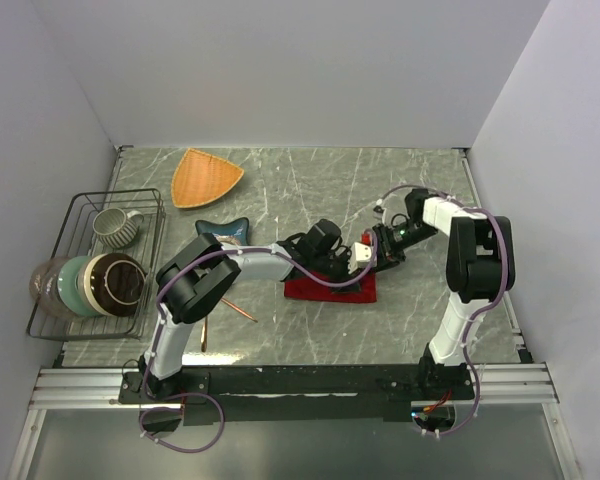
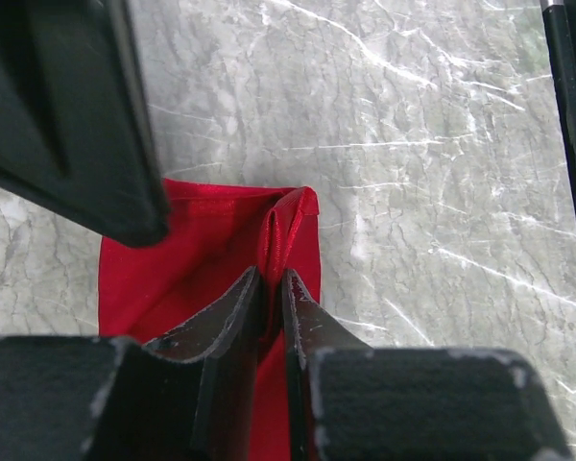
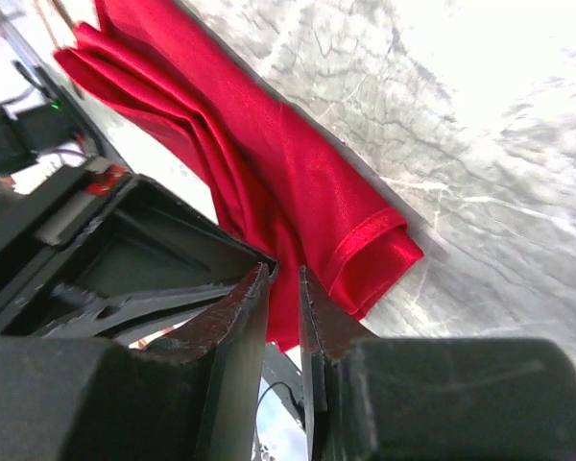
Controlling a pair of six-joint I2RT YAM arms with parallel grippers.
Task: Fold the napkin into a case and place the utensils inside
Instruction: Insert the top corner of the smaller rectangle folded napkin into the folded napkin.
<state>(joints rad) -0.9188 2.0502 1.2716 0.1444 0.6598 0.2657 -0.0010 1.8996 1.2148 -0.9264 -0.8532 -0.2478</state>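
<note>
— Begin with the biggest?

— Begin with the table point(image 1: 391, 176): grey, veined, bearing everything else. Next, the left arm point(image 1: 185, 290), stretched rightward to the middle, and the right arm point(image 1: 475, 260), bent leftward to meet it.

— And along the left edge?

— A wire rack point(image 1: 120, 194), holding bowls point(image 1: 90, 285) stood on edge and a mug point(image 1: 113, 226) farther back.

— Then the cloth?

— Yes, the napkin point(image 1: 332, 290): red, lying mid-table in layered folds, directly under both arm tips. Doubled over at one end, as seen from the right wrist. No telling whether closed into a finished pocket.

— Any other ware?

— An orange plate point(image 1: 206, 177) at the far side, left of centre. Nearer, a blue dish point(image 1: 223, 231), partly hidden behind the left arm.

— Now the end effectors?

— Take the left gripper point(image 2: 272, 286): clamped onto a raised ridge of the napkin, jaws almost together with red cloth pinched in the slit. Take the right gripper point(image 3: 284, 283): jaws slightly apart and empty, a red edge seen beyond the narrow gap. Just beside each other over the cloth.

— And the smallest?

— The utensils point(image 1: 238, 310): thin copper pieces, flat on the table by the left arm, left of the napkin and apart from it, outside the folds.
</note>
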